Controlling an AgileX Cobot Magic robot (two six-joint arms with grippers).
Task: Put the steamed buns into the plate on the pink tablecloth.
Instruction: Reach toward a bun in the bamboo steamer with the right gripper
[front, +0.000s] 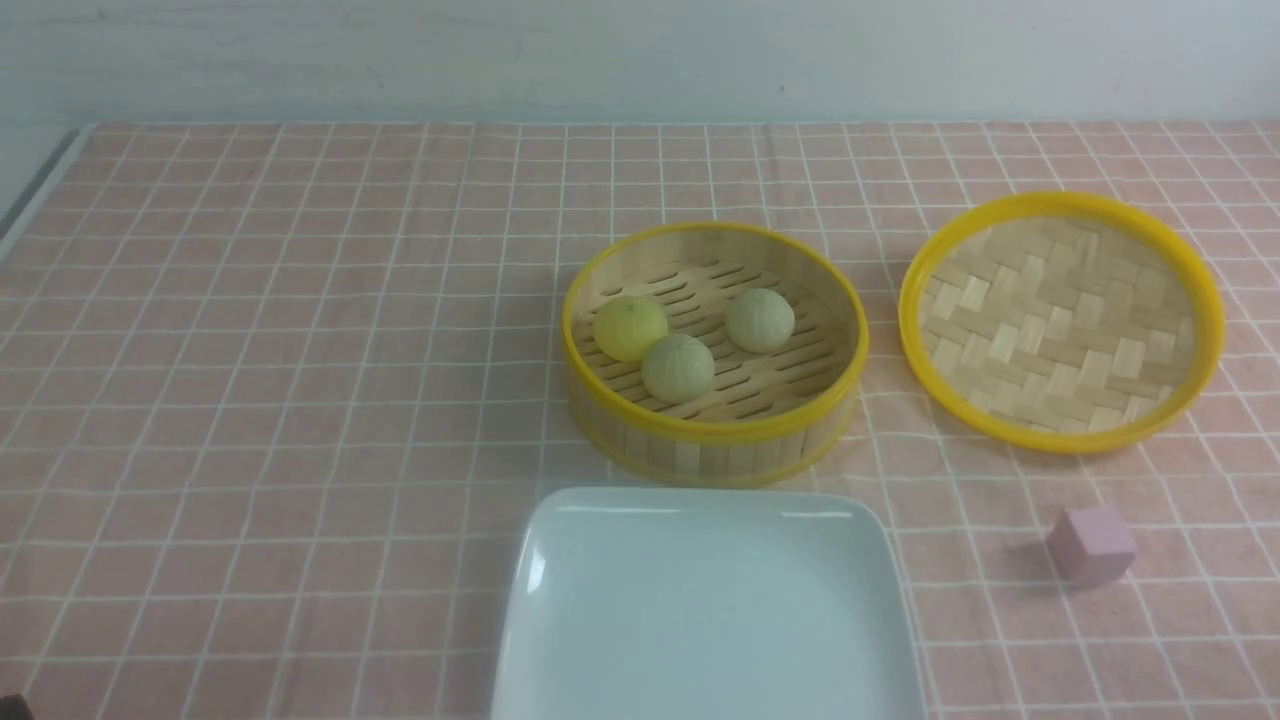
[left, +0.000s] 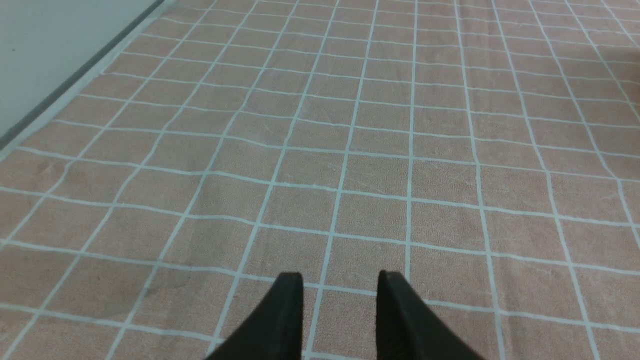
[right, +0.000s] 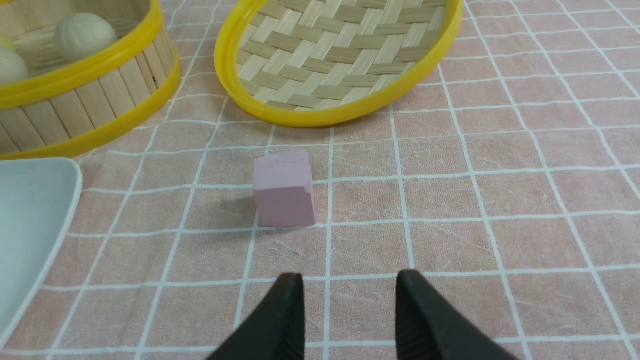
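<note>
In the front view, the three steamed buns (front: 678, 368) were seen lying inside the open steamer basket (front: 715, 445), the yellow one touching a pale one, the third a little apart. The plate (front: 700, 610) was set on the pink tablecloth (front: 300, 350) just in front of the basket, on the robot's side, with nothing in it. The woven lid (front: 1060, 320) was laid to the basket's right, a pink cube (front: 1091, 543) nearer. Neither arm was shown.

In the left wrist view, the left hand (left: 340, 277) was held partly open and empty, over bare cloth only.

In the right wrist view, the right hand (right: 350, 275) was likewise parted and empty, with the cube just ahead, the lid beyond, and the basket and plate corner off to one side. This arm was judged the nearer to the buns.
</note>
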